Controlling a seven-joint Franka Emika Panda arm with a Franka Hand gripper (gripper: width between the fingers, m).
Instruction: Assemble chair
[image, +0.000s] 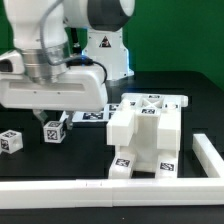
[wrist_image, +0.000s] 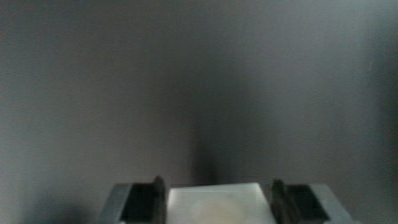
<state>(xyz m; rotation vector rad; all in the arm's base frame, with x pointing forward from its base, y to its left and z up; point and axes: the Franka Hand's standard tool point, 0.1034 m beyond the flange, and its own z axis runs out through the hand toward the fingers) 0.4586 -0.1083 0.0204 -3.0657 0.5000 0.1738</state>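
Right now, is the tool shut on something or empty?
Shut on a white piece: in the wrist view it fills the gap between the tool's fingers. Which chair part it is, cannot tell.

No word, number or brand name can be read in either view. The only signs are black-and-white square tags, which are patterns without lettering. In the exterior view one stands on a small cube (image: 10, 141) at the lower left. Another is on a second cube (image: 54, 129) just right of it. Several are on the joined chair block (image: 145, 135) right of centre, on its lower front and its top. More lie on the marker board (image: 92, 116) mid-frame. A dark mark on the robot base (image: 105, 50) is too small to read.
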